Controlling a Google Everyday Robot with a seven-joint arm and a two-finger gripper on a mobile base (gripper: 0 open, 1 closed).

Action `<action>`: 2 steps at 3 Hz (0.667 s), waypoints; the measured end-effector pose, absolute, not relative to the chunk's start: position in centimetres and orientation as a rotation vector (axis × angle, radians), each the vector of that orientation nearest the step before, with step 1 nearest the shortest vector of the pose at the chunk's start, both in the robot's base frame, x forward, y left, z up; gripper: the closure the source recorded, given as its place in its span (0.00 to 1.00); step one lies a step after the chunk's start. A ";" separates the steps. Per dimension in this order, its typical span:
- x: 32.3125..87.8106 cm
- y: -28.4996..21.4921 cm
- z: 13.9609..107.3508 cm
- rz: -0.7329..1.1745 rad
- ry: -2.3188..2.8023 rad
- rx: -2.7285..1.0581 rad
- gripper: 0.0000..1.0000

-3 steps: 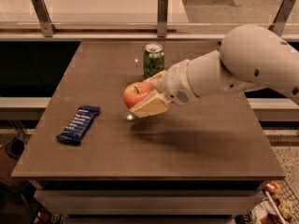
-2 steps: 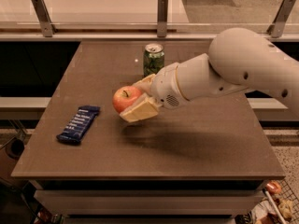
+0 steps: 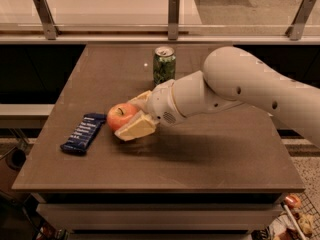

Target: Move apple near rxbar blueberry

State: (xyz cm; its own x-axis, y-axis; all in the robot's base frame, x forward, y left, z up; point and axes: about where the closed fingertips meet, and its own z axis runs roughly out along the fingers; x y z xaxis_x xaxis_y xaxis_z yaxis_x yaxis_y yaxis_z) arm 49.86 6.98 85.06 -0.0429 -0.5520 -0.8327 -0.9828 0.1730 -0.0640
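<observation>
The apple [image 3: 120, 116] is round and red-orange with a short dark stem. It sits between the cream fingers [image 3: 135, 128] of my gripper [image 3: 131, 115], low over the brown table [image 3: 210, 159], left of centre. The gripper is shut on the apple. My white arm reaches in from the right. The rxbar blueberry [image 3: 84, 133], a flat dark blue bar with white lettering, lies on the table just left of the apple, a small gap apart.
A green soda can [image 3: 164, 64] stands upright at the back middle of the table, behind my arm. A glass rail with metal posts [image 3: 173, 17] runs along the far side. The table's left edge is close beyond the bar.
My gripper has carried the apple to the left and down, from near the table's middle to just beside the blue bar.
</observation>
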 end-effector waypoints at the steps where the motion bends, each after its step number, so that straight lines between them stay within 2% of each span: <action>1: 49.9 8.2 83.7 0.786 1.680 -1.485 1.00; 2: 49.8 8.3 83.7 0.785 1.680 -1.488 0.82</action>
State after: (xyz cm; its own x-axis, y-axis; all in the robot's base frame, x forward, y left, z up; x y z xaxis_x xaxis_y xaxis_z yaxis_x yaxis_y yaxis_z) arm 49.84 8.28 83.70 -0.0474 -0.5328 -0.8449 -0.9900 0.1378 -0.0314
